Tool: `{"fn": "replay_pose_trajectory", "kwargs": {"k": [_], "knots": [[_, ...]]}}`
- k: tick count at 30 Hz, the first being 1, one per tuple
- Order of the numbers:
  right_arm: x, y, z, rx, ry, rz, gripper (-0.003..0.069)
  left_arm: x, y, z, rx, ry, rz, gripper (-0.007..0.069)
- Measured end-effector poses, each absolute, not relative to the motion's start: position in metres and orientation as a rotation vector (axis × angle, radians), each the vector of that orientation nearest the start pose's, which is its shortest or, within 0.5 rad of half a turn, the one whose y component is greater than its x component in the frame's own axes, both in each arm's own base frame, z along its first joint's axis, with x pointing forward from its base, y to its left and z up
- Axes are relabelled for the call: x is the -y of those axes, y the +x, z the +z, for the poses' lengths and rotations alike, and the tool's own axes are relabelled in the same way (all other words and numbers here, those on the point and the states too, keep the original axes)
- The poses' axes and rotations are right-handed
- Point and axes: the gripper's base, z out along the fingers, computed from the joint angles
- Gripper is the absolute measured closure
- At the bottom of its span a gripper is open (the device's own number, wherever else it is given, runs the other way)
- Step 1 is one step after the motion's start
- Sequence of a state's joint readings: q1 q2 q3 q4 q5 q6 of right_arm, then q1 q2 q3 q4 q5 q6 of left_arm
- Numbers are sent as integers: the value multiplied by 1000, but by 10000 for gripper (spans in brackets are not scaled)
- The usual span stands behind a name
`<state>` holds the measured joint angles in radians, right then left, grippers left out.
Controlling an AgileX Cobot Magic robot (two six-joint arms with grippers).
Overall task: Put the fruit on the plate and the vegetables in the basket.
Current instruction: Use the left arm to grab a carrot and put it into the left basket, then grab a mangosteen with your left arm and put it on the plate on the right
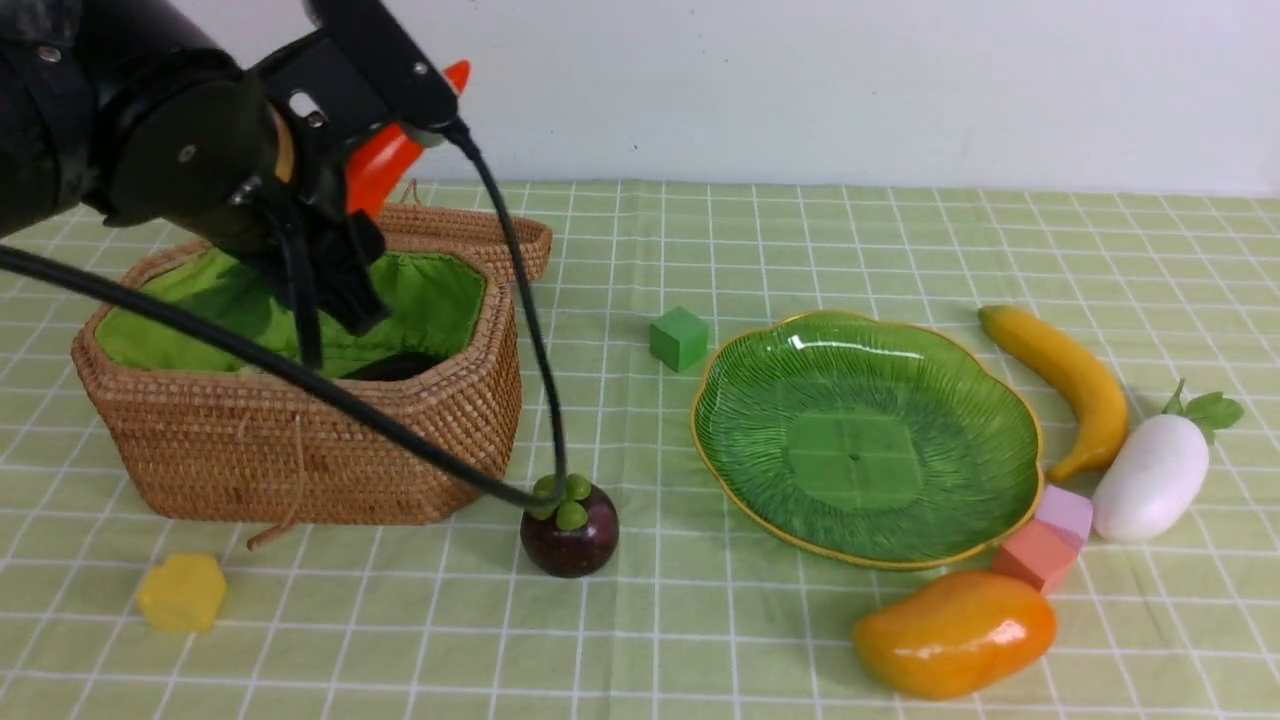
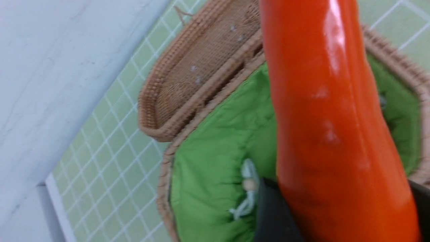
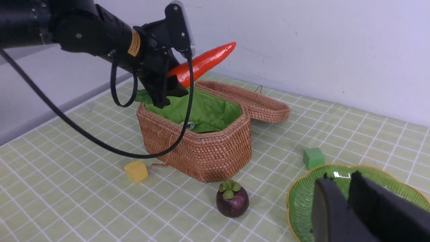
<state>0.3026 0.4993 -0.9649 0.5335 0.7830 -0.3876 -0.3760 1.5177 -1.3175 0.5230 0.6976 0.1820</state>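
Note:
My left gripper (image 1: 355, 215) is shut on the orange-red carrot (image 1: 385, 160) (image 2: 329, 117) and holds it slanted above the open basket (image 1: 300, 440) (image 3: 201, 154). A dark shape (image 1: 395, 367), seemingly the eggplant, lies on the green lining. The mangosteen (image 1: 570, 535) (image 3: 231, 200) stands in front of the basket's right corner. The green plate (image 1: 860, 440) (image 3: 302, 198) is bare. Banana (image 1: 1070, 380) and white radish (image 1: 1150, 478) lie to its right, the mango (image 1: 955, 632) in front of it. My right gripper (image 3: 339, 178) hovers high up, out of the front view, fingers together, holding nothing.
The basket's lid (image 1: 470, 235) lies folded back behind it. A green block (image 1: 679, 338) sits between basket and plate, a yellow block (image 1: 182, 592) in front of the basket, two pink blocks (image 1: 1050, 535) against the plate's right rim. My left arm's cable (image 1: 400, 440) hangs across the basket front.

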Motion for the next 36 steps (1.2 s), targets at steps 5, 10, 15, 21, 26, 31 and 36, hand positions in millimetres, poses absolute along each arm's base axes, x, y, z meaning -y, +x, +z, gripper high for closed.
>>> {"fn": "replay_pose_trajectory", "kwargs": {"k": [5,10,15,21,26,31,36], "knots": [[-49,43,427,-1689,-543,549,562,74,348,325,-2136,959,554,215],[-49,43,427,-1693,-545,557,562,62,364,310,-2139,957,584,169],[-50,41,426,-1701,-551,579,562,62,370,306,-2104,992,620,-1],[-51,40,424,-1718,-564,588,562,63,367,309,-2134,893,547,-2],[-51,40,424,-1720,-565,597,562,82,346,318,-2296,547,239,247],[-52,39,423,-1738,-579,608,562,136,310,310,-2480,583,11,603],[-53,36,419,-1778,-612,618,562,195,271,301,-2575,743,-168,637]]}}
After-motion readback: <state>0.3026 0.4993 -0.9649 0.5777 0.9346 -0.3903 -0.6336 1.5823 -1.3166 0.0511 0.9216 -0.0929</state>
